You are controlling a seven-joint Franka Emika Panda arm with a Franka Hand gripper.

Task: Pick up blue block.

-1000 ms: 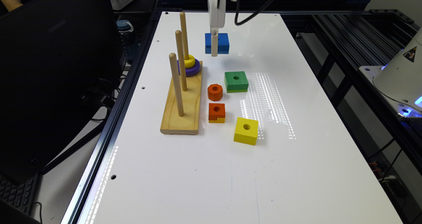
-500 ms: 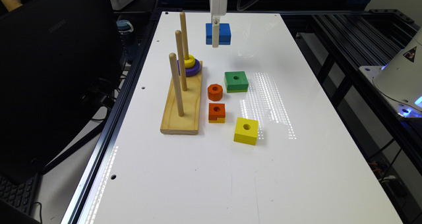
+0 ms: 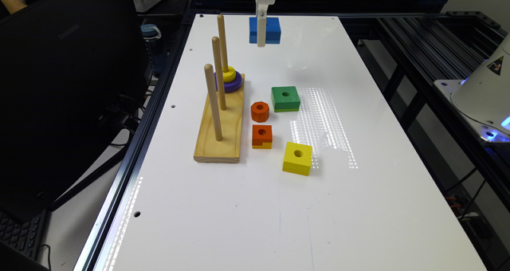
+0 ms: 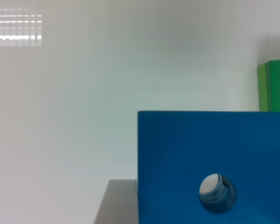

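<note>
Your white table point(image 3: 247, 207) carries everything here, and the blue block point(image 3: 265, 30) hangs above its far end, clear of the surface. In the wrist view the block point(image 4: 214, 163) sits close under the camera, with bare table showing behind it and through its centre hole. The gripper point(image 3: 261, 34) comes straight down over the block's near face. You cannot tell from either view whether the jaws are clamped on the block or apart; judging from how the block hangs in the air, they very likely grip it.

Along the table's left edge in the exterior view stands the wooden peg stand point(image 3: 220, 123), three pegs upright, with a purple ring point(image 3: 228, 83) and a yellow ring point(image 3: 228, 74) stacked on the farthest peg. Near the table's middle sits the green block point(image 3: 285, 98), well apart from the lifted one; its edge point(image 4: 273, 86) shows in the wrist view too. Nearer you lie the yellow block point(image 3: 297, 158), the orange square block point(image 3: 261, 136) and the orange octagonal piece point(image 3: 259, 111).

For the lift itself, keep the rise vertical and steady, hold grip pressure constant, and avoid swinging toward the tall pegs. The block looks level, so do not tilt the wrist.
</note>
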